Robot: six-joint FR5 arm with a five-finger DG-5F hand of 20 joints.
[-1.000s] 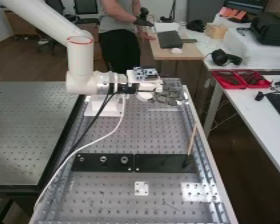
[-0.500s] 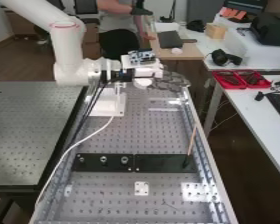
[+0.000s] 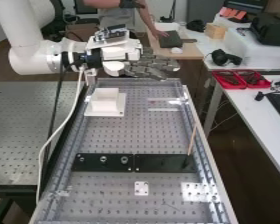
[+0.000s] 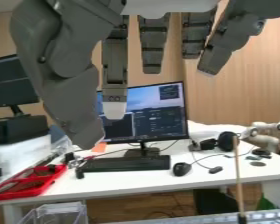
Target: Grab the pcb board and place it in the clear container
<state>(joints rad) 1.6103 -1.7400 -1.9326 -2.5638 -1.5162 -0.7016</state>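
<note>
I have the hand (image 3: 152, 66) out over the far end of the bench (image 3: 140, 135), its fingers straight and apart, thumb standing off to one side. Nothing sits between them, so it carries no board. That spread shape suits a retreat: nothing gripped between thumb and fingers as the hand draws back.

The clear container (image 4: 57, 215) stands on the far part of the bench by its right rail, as the high view has it. I take that as a deliberate spot, near the arm and out of the middle, so a drop needs only a short swing. Its walls are so transparent that I'd trust the rim more than the sides.

The pcb board I can't identify with any confidence. The white block (image 3: 106, 100) on its flat base, beside the container, may be a stand meant to keep a part raised for grasping — that's a guess.

Nearer the camera, dark strips (image 3: 104, 161) lie across the bench, and a thin wooden stick (image 3: 192, 140) rises with a slight lean from the right-hand one. I judge the job at its closing stage: rise with the hand empty, draw back from the container — and keep the fingertips off those walls.
</note>
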